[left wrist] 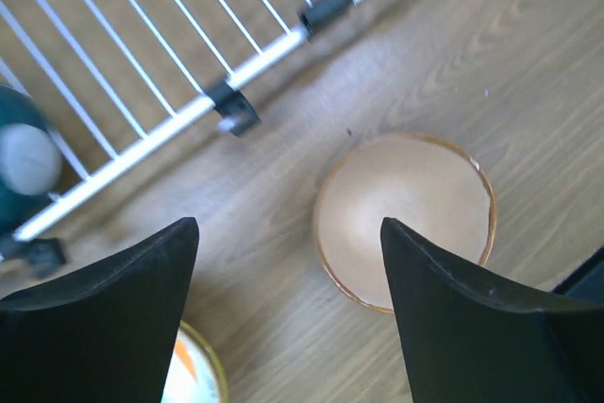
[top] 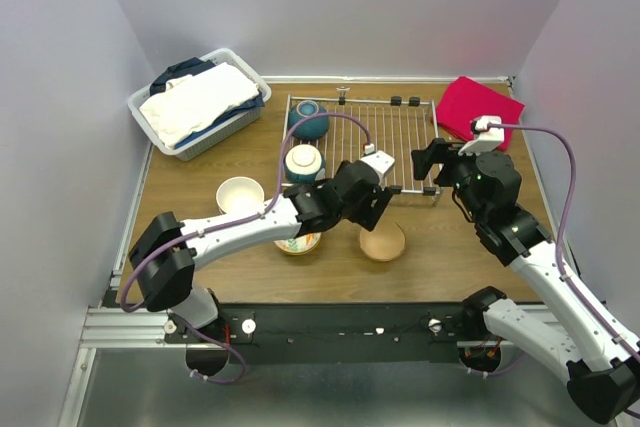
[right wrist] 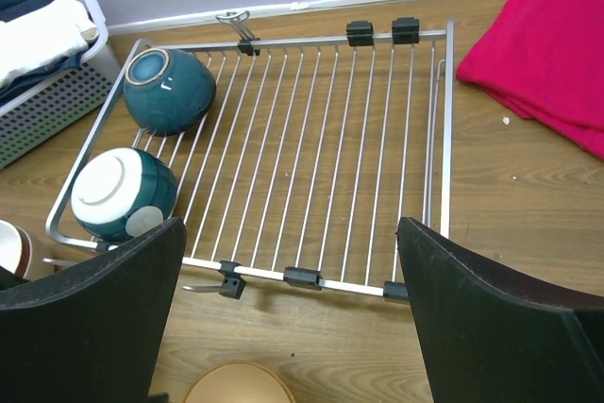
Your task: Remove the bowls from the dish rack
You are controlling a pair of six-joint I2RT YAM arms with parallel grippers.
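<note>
You are looking at five bowls, one rack [right wrist: 311, 158], one basket and one cloth. The rack is lying flat by the far edge of the counter [top: 450, 247], its long side running along that edge.

Two bowls are sitting at the rack's left end. A dark teal bowl [right wrist: 170, 92] is at the far corner, tipped foot-up, and a teal-and-cream bowl [right wrist: 123, 193] is nearer, mouth down. Three are standing mouth-up toward the near edge: a cream bowl [top: 240, 194], a beige bowl [top: 382, 242] and a flowered bowl [top: 298, 243] half hidden under your left arm.

Your left gripper [left wrist: 288, 224] is hovering beside the beige bowl, jaws wide apart, holding nothing. Your right gripper [right wrist: 291, 224] is hanging at the rack's near rail, equally wide and empty.

The basket [top: 198, 102] is filling the far-left corner; the red cloth [top: 480, 110] is lying at the far-right corner.
</note>
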